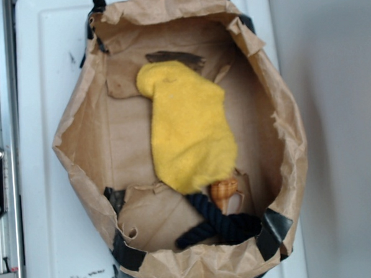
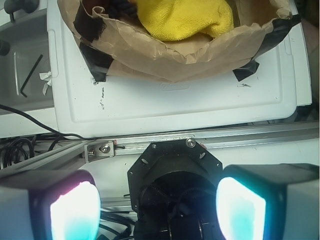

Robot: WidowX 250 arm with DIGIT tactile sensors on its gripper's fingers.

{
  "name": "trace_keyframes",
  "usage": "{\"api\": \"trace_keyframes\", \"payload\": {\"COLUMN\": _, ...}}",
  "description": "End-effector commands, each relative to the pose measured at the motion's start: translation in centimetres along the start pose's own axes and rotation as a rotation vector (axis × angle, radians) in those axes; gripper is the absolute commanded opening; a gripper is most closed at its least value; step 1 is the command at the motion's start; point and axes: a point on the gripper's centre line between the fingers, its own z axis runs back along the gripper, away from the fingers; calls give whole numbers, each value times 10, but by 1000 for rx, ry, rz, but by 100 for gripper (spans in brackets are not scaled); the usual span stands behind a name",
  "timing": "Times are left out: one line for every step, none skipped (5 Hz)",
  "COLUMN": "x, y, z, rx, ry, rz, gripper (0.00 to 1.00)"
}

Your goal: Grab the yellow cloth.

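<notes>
The yellow cloth [image 1: 188, 129] is a fuzzy, elongated rag lying on the floor of a brown paper container [image 1: 80, 151], its rounded end toward the back. In the wrist view the yellow cloth [image 2: 185, 17] shows over the crumpled paper wall [image 2: 165, 55] at the top of the frame. My gripper [image 2: 157, 210] is out of the exterior view. In the wrist view it hangs well outside the container, over the frame beside the white board. Its glowing pads [image 2: 75, 210] stand wide apart, open, with nothing between them.
A black twisted rope [image 1: 218, 224] and a small orange object [image 1: 224, 190] lie at the cloth's near end. Black tape patches [image 1: 274, 228] hold the container's corners. The container sits on a white board [image 2: 175, 100]. A metal rail [image 2: 200, 140], a black mount [image 2: 175, 170], cables [image 2: 15, 147] and an Allen key [image 2: 30, 75] lie beyond it.
</notes>
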Motion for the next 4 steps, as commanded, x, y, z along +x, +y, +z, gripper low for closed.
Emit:
{"api": "trace_keyframes", "payload": {"x": 0, "y": 0, "z": 0, "rx": 0, "ry": 0, "rz": 0, "gripper": 100}}
{"api": "trace_keyframes", "payload": {"x": 49, "y": 14, "z": 1, "rx": -69, "ry": -47, "rz": 24, "gripper": 100}}
{"api": "trace_keyframes", "payload": {"x": 91, "y": 20, "z": 1, "rx": -69, "ry": -93, "rz": 2, "gripper": 100}}
{"api": "trace_keyframes", "payload": {"x": 121, "y": 26, "z": -10, "rx": -52, "ry": -146, "rz": -100, "gripper": 100}}
